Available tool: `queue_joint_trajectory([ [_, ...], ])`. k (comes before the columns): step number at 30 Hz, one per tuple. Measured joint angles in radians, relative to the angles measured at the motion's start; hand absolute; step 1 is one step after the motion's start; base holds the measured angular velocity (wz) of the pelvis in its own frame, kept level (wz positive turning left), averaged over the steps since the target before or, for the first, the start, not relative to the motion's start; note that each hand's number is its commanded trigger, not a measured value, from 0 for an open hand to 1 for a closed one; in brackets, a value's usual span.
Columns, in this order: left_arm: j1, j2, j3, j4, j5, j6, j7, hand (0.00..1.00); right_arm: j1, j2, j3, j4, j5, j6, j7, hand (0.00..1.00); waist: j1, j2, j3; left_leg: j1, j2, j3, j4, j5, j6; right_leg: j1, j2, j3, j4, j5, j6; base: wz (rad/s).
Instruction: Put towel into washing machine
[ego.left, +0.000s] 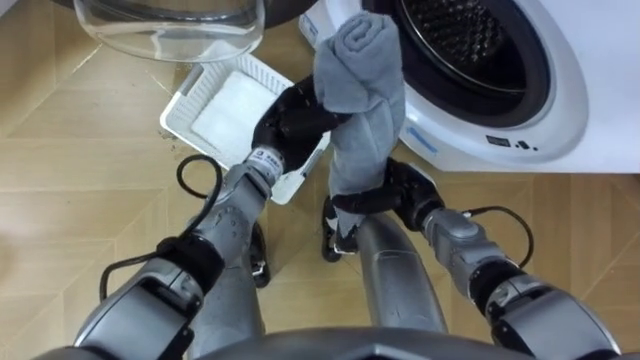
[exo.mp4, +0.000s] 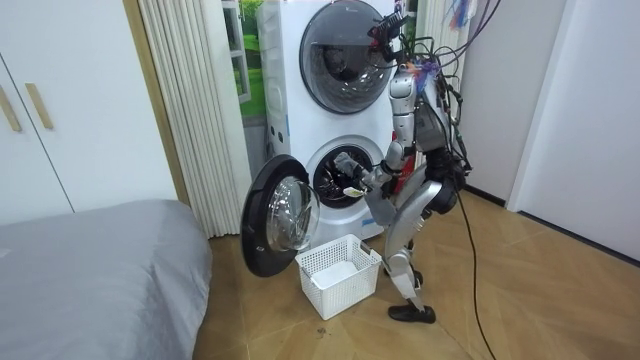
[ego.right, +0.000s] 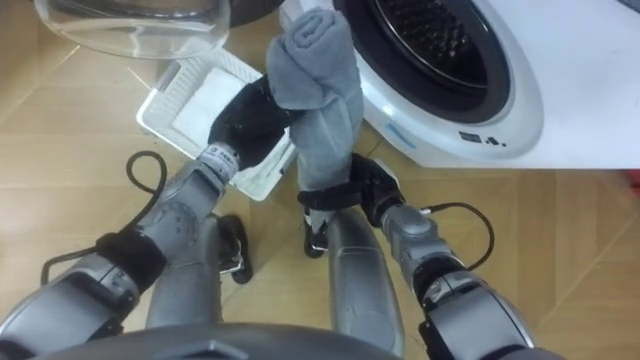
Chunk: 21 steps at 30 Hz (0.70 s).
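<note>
A grey towel, bunched and rolled at its top, is held up in front of the washing machine's open drum. My left hand grips its upper part from the left with curled fingers. My right hand is curled round its lower end. The towel's top is level with the left rim of the drum opening, outside it. In the room view I stand bent forward at the lower washing machine, both hands raised at its opening, and the towel sits at the mouth.
A white plastic basket lies on the wooden floor under my left arm, left of the machine. The machine's round glass door hangs open at the upper left. A bed stands at the room view's left.
</note>
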Motion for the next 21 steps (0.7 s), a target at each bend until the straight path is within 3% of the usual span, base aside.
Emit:
queue_joint_trajectory([
  [4,0.010,-0.015,0.000,-0.008,-0.137,0.015,-0.009,1.00,0.000,-0.001,-0.001,-0.005,0.000,0.001,-0.001,1.00,0.017,0.003,-0.0036,0.002,0.000,0.001,-0.006,0.003,-0.003,0.001,0.003,0.001,-0.005,0.003,-0.003,-0.01],
  [7,0.031,-0.027,-0.001,-0.011,-0.213,0.016,-0.013,1.00,0.002,-0.001,0.001,-0.008,0.001,0.006,-0.012,1.00,0.031,0.017,-0.0123,0.009,-0.001,-0.001,-0.014,0.008,-0.005,0.010,0.007,-0.004,-0.017,0.009,-0.006,0.00],
  [12,0.055,-0.028,0.001,-0.011,-0.263,0.022,-0.014,1.00,0.019,-0.004,0.002,-0.020,-0.007,0.008,-0.032,1.00,0.043,0.026,-0.0165,0.019,-0.001,-0.001,-0.023,0.013,-0.010,0.018,0.007,-0.007,-0.020,0.010,-0.009,0.01],
  [14,0.063,-0.027,0.002,-0.017,-0.261,0.025,-0.014,0.00,0.030,-0.004,0.001,-0.028,-0.006,0.008,-0.036,1.00,0.048,0.026,-0.0165,0.021,-0.001,-0.001,-0.025,0.013,-0.011,0.017,0.007,-0.002,-0.018,0.010,-0.009,0.00],
  [21,0.090,-0.019,0.017,-0.010,-0.212,0.037,-0.034,0.00,0.056,-0.007,0.001,-0.033,-0.020,0.014,-0.048,1.00,0.056,0.025,-0.0154,0.028,-0.002,0.011,-0.055,0.029,-0.014,0.018,0.004,0.000,-0.034,0.014,-0.014,0.00],
])
